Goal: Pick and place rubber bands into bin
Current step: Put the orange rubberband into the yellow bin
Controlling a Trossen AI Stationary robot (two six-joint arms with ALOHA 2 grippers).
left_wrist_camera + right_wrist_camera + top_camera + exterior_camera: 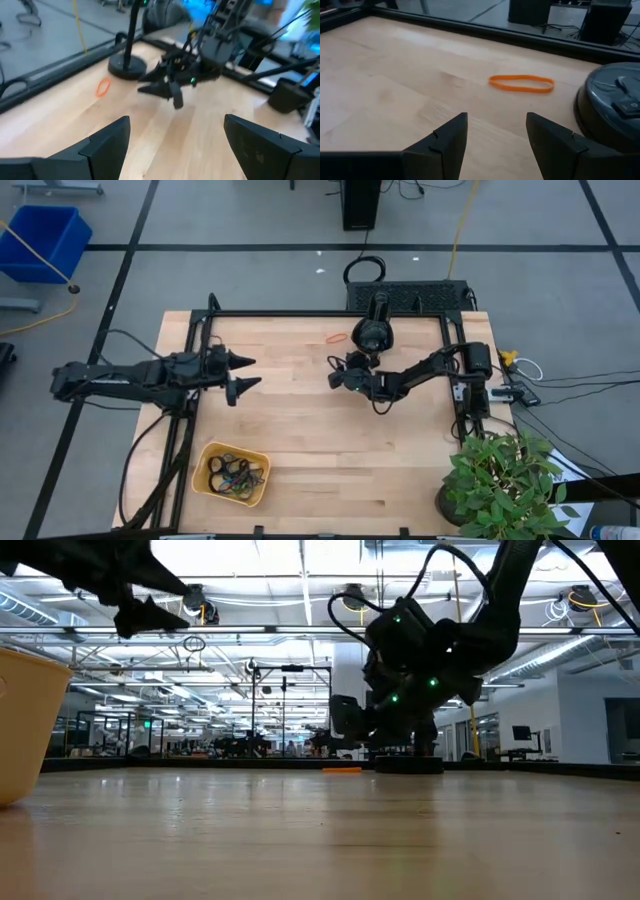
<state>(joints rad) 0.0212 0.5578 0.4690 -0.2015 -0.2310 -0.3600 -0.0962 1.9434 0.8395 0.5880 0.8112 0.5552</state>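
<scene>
One orange rubber band (338, 338) lies flat on the table near the far edge; it also shows in the right wrist view (521, 83), the left wrist view (102, 87) and the low view (342, 769). The orange-yellow bin (231, 473) stands at the near left with several rubber bands (238, 474) in it. My right gripper (335, 372) is open and empty, held above the table a little nearer than the orange band. My left gripper (244, 373) is open and empty, raised over the table's left part.
A round black camera base (373, 332) stands right of the orange band on the far edge. A black frame (300, 314) rims the table. A potted plant (505, 480) stands at the near right corner. Bare wood lies across the middle.
</scene>
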